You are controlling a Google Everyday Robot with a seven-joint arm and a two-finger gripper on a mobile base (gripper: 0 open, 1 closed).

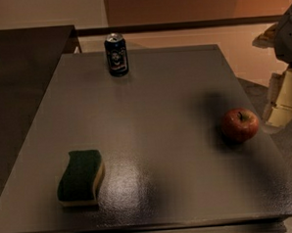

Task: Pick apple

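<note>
Here the gripper (282, 112) hangs just off the gray table (160, 113) edge; it is fully open. The red apple (240, 125) sits just beside it, tableward. A good grasp likely means straddling the apple's widest part squarely, so it does not roll.

One raised view, angled down across the table (149, 89), fairly near, hand (279, 115) at right edge

The end effector (282, 109) hangs at the right edge of the view, just beside the apple (239, 125). The frame cuts off its outer side and most of the arm (289, 30) above it. The can (116, 54) carries a print too blurred to read. The surface (159, 88) is cropped at its near corners.
</note>
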